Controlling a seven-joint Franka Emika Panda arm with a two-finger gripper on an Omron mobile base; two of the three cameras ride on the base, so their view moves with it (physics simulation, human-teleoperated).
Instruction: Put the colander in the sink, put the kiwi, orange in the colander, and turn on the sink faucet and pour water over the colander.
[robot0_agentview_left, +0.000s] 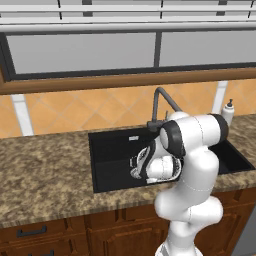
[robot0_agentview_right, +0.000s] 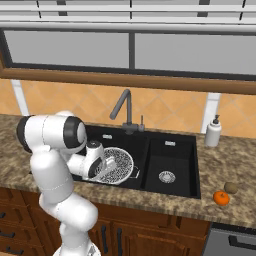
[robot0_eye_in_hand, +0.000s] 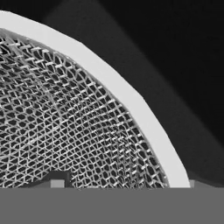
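Both base views look forward and down at the sink (robot0_agentview_left: 112, 150) from behind; the hand view sits close against the colander (robot0_eye_in_hand: 87, 131).

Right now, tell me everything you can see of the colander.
The colander is a round bowl of silver-white wire mesh with a smooth pale rim and a small side handle showing. It sits upright inside the wider basin of the black sink, near its front wall, with no fruit in it. The gripper hangs at its rim, one fingertip inside the mesh; whether it touches is unclear.
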